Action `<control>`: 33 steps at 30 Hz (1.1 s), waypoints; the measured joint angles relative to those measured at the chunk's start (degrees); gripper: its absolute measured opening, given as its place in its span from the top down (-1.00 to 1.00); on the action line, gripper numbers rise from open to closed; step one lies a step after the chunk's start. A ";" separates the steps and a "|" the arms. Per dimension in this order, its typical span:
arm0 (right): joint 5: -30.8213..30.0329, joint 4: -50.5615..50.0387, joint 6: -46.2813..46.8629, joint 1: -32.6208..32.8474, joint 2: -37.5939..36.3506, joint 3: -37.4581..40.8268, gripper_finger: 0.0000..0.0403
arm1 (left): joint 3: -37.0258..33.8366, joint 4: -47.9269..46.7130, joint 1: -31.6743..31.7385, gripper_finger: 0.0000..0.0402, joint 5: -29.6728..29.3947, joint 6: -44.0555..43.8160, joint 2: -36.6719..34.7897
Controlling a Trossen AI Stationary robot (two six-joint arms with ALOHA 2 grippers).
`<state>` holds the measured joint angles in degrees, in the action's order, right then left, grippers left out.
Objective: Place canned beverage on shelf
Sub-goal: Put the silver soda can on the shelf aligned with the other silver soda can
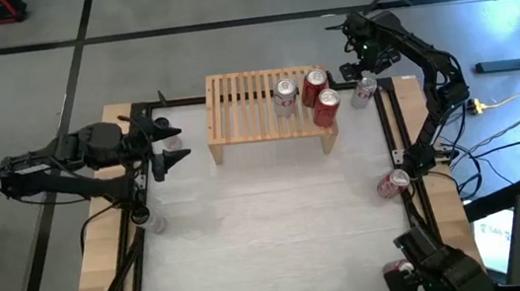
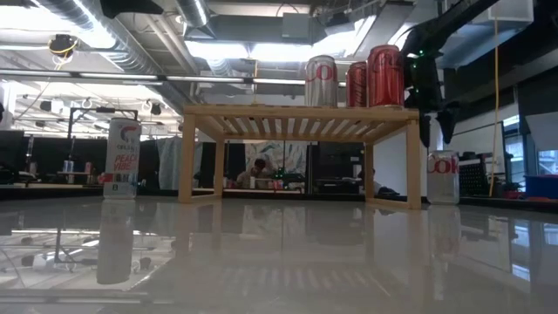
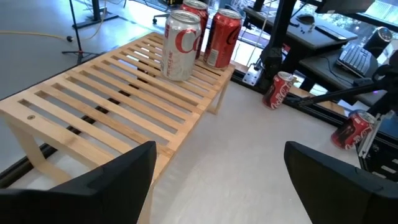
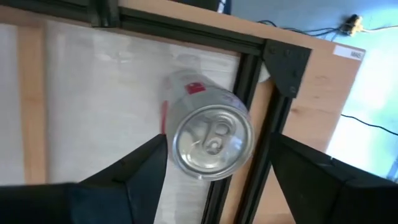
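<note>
The light-wood slatted shelf (image 1: 256,116) stands at the table's far middle on its two side legs; it also shows in the low view (image 2: 296,118). A silver can (image 1: 285,96) and two red cans (image 1: 314,86) (image 1: 326,108) stand upright on its right end. Another silver can (image 1: 365,90) stands upright on the table just right of the shelf. My right gripper (image 1: 362,61) hangs over it, pointing down and open. In the right wrist view the can's top (image 4: 211,140) shows between the fingers, and in the low view the fingers (image 2: 425,122) end just above the can (image 2: 442,177). My left gripper (image 1: 175,144) is open and empty left of the shelf.
A red can (image 1: 394,184) stands at the table's right edge frame. Another (image 1: 395,273) is near the right front corner. A white can (image 2: 122,159) stands at the left side (image 1: 155,221). Black frame rails (image 1: 391,119) border the table.
</note>
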<state>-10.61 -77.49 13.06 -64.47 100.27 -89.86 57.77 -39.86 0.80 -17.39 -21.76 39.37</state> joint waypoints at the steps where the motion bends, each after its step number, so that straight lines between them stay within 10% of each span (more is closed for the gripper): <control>1: -0.35 -0.02 0.04 0.00 0.00 0.00 -0.30 | 0.01 0.00 0.00 -0.73 0.00 -0.11 -0.01; 11: -0.19 0.82 0.43 -0.02 0.07 -0.02 -0.32 | 0.01 -0.02 0.00 -0.73 0.33 -0.13 -0.01; 24: 3.57 2.73 1.76 0.00 0.11 -0.02 -0.95 | -0.01 -0.22 0.00 -0.73 0.42 -0.11 0.01; 33: 1.13 4.77 0.94 0.00 0.11 1.26 -0.86 | 0.01 -0.44 0.00 -0.73 0.46 -0.11 -0.01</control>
<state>-9.48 -72.72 14.00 -64.47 100.38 -88.61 57.78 -40.29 0.79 -16.93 -21.87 39.36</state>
